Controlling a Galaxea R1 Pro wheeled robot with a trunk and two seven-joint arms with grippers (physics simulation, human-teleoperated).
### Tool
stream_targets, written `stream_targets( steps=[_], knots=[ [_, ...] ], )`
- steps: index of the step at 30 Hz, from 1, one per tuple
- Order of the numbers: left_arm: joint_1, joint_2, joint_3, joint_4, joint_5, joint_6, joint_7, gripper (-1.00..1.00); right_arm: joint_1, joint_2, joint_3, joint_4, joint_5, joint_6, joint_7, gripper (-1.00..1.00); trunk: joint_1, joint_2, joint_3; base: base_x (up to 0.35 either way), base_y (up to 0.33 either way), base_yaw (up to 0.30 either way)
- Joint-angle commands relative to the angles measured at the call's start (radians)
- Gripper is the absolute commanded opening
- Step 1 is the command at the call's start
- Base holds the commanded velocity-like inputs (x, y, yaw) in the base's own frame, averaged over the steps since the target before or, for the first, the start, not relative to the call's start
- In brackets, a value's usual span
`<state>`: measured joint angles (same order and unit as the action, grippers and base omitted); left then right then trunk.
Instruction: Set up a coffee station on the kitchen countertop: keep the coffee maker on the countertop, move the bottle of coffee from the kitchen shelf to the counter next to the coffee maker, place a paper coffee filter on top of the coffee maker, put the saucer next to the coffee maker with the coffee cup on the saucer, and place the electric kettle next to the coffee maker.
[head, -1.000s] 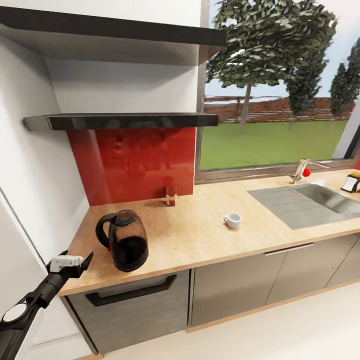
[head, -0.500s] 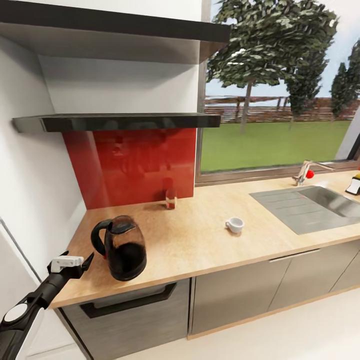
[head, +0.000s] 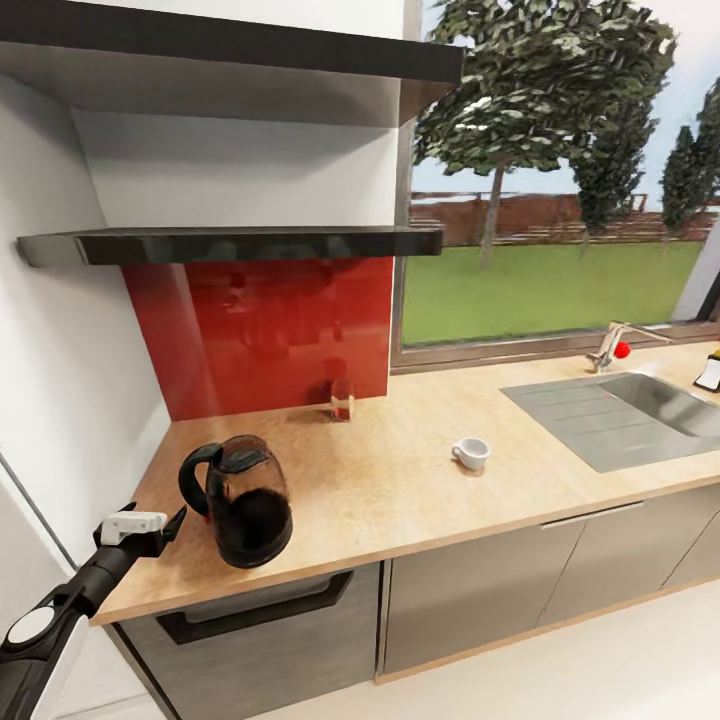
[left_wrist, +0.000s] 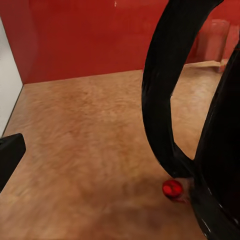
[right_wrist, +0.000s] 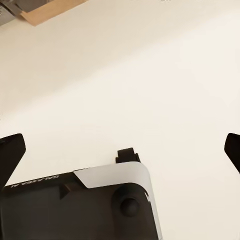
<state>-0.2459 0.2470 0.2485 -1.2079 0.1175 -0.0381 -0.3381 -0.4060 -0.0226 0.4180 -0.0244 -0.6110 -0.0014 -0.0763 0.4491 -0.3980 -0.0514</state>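
Light wood-look tabletop is seen running from the red backsplash at the corner to the inset grey sink. The electric kettle is stood near the front edge at the corner end, its black handle turned toward the left pincer. That pincer is held just beside the handle, apart from it and gripping nothing; its fingers are spread in the left wrist view, where the handle is seen close ahead with a red switch at its foot. The coffee cup is set well apart from the kettle, between it and the sink. A small glass is stood against the backsplash. The right pincer is shown wide open and empty above pale floor. Compared with a second ago, the whole head view has been shifted slightly; the kettle and cup are unchanged on the tabletop, and the left pincer is kept beside the handle.
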Motion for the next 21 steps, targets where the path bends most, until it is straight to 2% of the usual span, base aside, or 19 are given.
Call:
stream_targets(
  steps=[1, 11, 17, 21],
  knots=[
    [-0.001, 0.0, 0.001, 0.001, 0.008, 0.005, -0.005, 1.0, 0.0, 0.0, 0.008, -0.001, -0.009, 0.0, -0.003, 1.0, 0.001, -0.002, -0.002, 0.233, 0.0, 0.0],
    [-0.006, 0.0, 0.001, 0.003, 0.01, -0.005, -0.004, 1.0, 0.0, 0.0, 0.008, -0.001, -0.009, 0.0, -0.003, 1.0, 0.001, -0.002, -0.002, 0.05, 0.0, 0.0],
    [-0.006, -0.001, 0.0, 0.003, 0.01, 0.003, -0.004, 1.0, 0.0, 0.0, 0.008, -0.001, -0.009, 0.0, -0.003, 1.0, 0.001, -0.002, -0.002, 0.205, 0.0, 0.0],
    [-0.006, -0.001, 0.0, 0.004, 0.007, -0.002, -0.004, 1.0, 0.0, 0.0, 0.008, -0.001, -0.009, 0.0, -0.003, 1.0, 0.001, -0.002, -0.002, 0.057, 0.0, 0.0]
  ],
)
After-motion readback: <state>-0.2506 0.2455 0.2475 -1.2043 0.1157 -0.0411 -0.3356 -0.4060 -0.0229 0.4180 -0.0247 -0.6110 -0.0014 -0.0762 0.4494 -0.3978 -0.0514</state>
